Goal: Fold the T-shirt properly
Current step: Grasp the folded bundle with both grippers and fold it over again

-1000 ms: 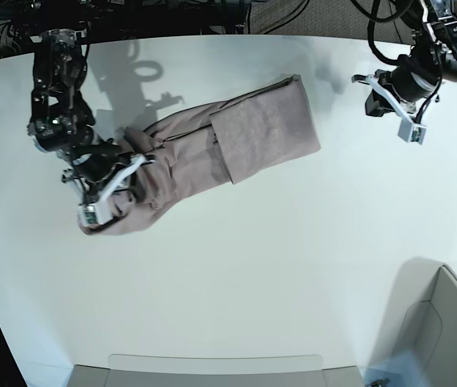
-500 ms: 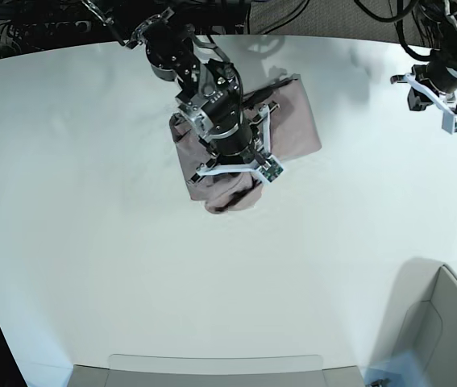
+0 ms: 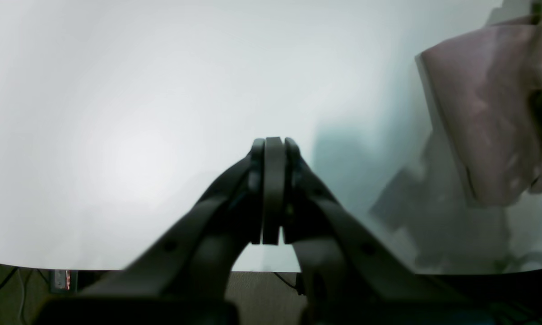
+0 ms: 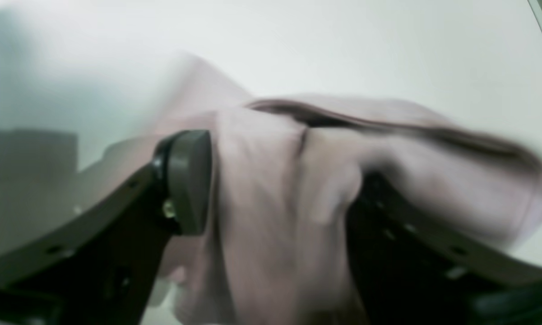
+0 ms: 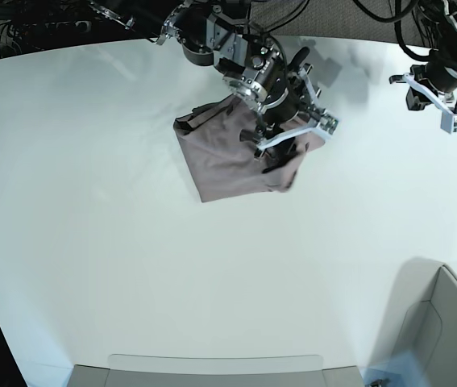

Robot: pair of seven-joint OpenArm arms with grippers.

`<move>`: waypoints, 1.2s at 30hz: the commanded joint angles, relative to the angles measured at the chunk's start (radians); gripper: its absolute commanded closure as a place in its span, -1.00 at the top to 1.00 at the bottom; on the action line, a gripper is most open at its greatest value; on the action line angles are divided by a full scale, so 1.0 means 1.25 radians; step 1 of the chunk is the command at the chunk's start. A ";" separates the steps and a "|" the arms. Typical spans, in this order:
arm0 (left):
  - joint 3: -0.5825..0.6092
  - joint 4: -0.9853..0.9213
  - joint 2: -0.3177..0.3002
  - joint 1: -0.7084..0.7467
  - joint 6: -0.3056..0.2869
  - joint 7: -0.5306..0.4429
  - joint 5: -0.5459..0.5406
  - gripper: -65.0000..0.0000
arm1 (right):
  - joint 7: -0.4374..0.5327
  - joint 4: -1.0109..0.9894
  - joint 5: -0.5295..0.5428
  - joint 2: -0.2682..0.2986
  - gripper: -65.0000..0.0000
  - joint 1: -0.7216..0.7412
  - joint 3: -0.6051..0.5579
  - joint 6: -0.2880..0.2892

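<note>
Upper centre of the base frame: right gripper (image 5: 297, 137) fingers open around the limp, light T-shirt (image 5: 224, 161); best held at doubled edges. Left gripper (image 3: 271, 189) fingers pressed together, empty.

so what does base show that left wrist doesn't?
Only base: the right gripper opening at the T-shirt, the whole folded bundle, and the grey bin at the table's corner. Only left wrist: the left gripper close up, jaws pressed together and empty. Both: the pink T-shirt lying on the white table.
</note>
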 commanded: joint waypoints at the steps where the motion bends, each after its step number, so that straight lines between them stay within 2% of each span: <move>1: -0.006 0.010 -0.010 -0.002 0.001 -0.010 -0.004 -1.00 | 0.016 0.016 -0.008 -0.009 0.04 0.011 -0.016 -0.004; 6: -0.015 -0.017 -0.010 -0.002 0.004 -0.013 -0.004 -1.00 | 0.018 0.023 -0.008 -0.010 0.04 0.017 -0.110 -0.004; 9: -0.015 -0.043 -0.010 -0.002 0.005 -0.015 -0.003 -1.00 | 0.070 0.072 -0.008 -0.007 0.04 0.017 -0.112 -0.008; 13: -0.011 -0.048 -0.009 -0.004 0.004 -0.040 -0.008 -1.00 | 0.111 0.120 -0.008 -0.004 0.02 0.019 0.006 -0.009; 15: -0.006 -0.040 -0.009 -0.004 -0.001 -0.069 -0.010 -1.00 | 0.115 0.122 -0.007 -0.002 -0.08 0.039 0.079 -0.009; 17: 0.017 -0.027 -0.009 -0.005 -0.002 -0.096 -0.012 -1.00 | 0.114 0.117 -0.004 0.018 -0.26 0.056 0.147 -0.009; 19: 0.080 -0.006 -0.011 -0.005 -0.002 -0.128 -0.012 -1.00 | 0.116 0.107 0.029 0.047 -0.48 0.077 0.199 -0.009; 22: 0.210 0.031 -0.014 -0.005 -0.002 -0.183 -0.012 -1.00 | 0.117 0.072 0.149 0.100 -0.83 0.118 0.300 -0.003; 24: 0.282 0.036 -0.015 -0.005 -0.002 -0.210 -0.010 -1.00 | 0.114 0.037 0.230 0.126 -0.96 0.153 0.346 -0.002; 28: 0.406 0.037 -0.050 -0.005 -0.002 -0.280 -0.008 -1.00 | 0.114 -0.049 0.334 0.190 -0.96 0.220 0.365 -0.002; 30: 0.478 0.037 -0.075 -0.005 -0.002 -0.309 -0.005 -1.00 | 0.117 -0.102 0.354 0.212 -0.95 0.248 0.364 -0.002; 32: 0.551 0.038 -0.102 -0.006 -0.002 -0.326 -0.005 -1.00 | 0.119 -0.156 0.357 0.216 -0.95 0.267 0.364 0.000; 33: 0.594 0.038 -0.115 -0.015 -0.002 -0.336 -0.004 -1.00 | 0.119 -0.183 0.355 0.219 -0.95 0.278 0.362 0.011; 36: 0.701 0.034 -0.158 -0.067 -0.001 -0.318 0.002 -1.00 | 0.120 -0.223 0.355 0.223 -0.95 0.286 0.362 0.086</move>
